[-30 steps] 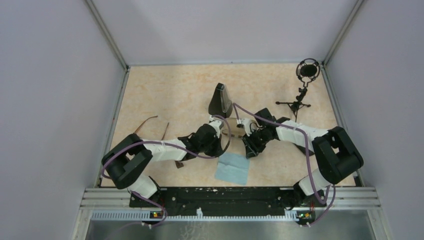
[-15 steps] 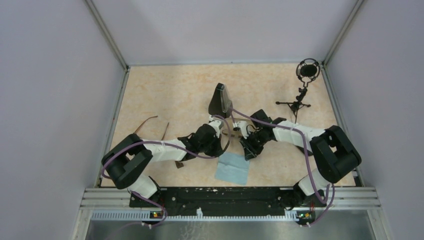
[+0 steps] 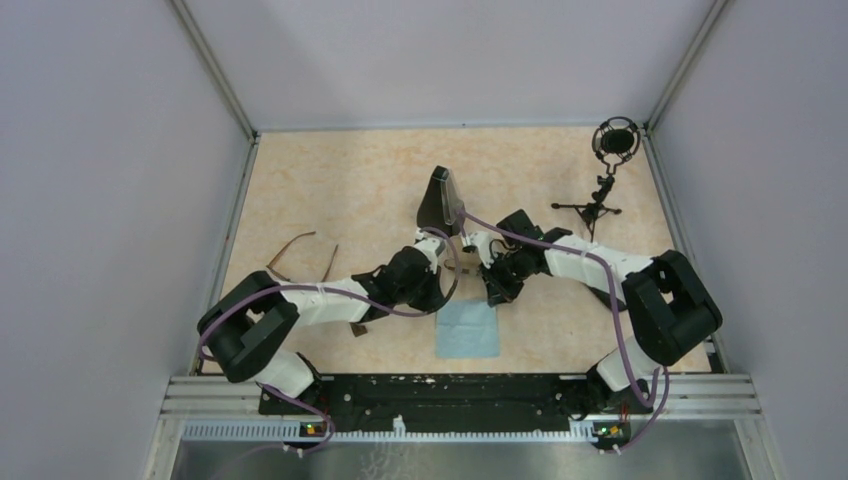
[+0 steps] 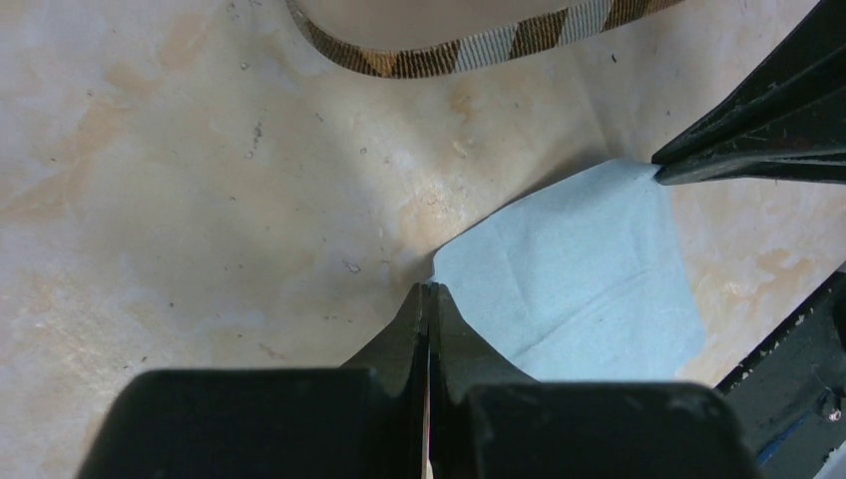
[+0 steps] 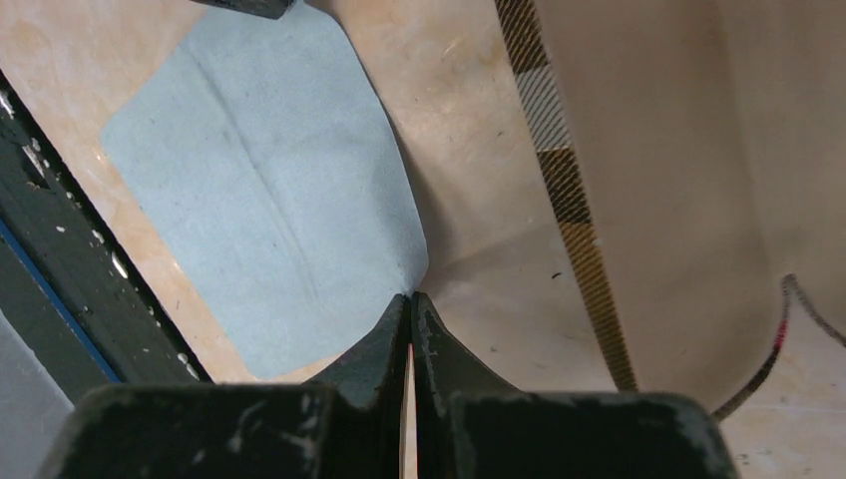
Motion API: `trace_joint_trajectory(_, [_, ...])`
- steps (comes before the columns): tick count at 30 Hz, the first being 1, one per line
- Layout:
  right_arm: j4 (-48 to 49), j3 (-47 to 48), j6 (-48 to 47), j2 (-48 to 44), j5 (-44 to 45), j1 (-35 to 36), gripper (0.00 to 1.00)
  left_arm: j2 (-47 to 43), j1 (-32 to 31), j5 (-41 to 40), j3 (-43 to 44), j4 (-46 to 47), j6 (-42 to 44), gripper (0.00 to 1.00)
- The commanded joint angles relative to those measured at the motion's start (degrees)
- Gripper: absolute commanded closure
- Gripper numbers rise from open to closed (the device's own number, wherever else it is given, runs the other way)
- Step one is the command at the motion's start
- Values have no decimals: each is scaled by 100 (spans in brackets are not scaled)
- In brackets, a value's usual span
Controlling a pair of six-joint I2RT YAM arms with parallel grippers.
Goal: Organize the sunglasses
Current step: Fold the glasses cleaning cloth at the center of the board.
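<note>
One pair of sunglasses (image 3: 300, 257), slim brown frame with long thin temples, lies at the left of the table, apart from both arms. A small dark brown piece (image 3: 357, 328) pokes out under the left forearm; I cannot tell what it is. A light blue cloth (image 3: 468, 330) lies near the front centre. My left gripper (image 4: 429, 289) is shut on the cloth's (image 4: 574, 279) far left corner. My right gripper (image 5: 411, 297) is shut on the cloth's (image 5: 269, 200) far right corner. Both corners are raised slightly off the table.
The plaid case (image 5: 648, 150) lies just beyond the cloth between the two grippers, its striped edge (image 4: 449, 55) in the left wrist view. A black triangular case (image 3: 438, 200) stands behind it. A microphone on a small stand (image 3: 605, 170) is at the back right.
The right gripper shut on the cloth's corner. The cloth, skewed before, now lies squarer to the table edge. The left gripper stayed shut.
</note>
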Motion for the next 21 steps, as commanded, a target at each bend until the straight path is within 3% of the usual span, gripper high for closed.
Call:
trace_joint_trajectory(1, [149, 347, -268, 95, 155, 66, 100, -235, 86, -242, -15, 196, 169, 100])
trace_joint_trajectory(12, [90, 128, -757, -348, 163, 67, 100, -688, 129, 61, -186, 345, 259, 100])
trace_joint_trajectory(21, [-113, 24, -950, -562, -373, 64, 100, -795, 120, 555, -360, 276, 275, 100])
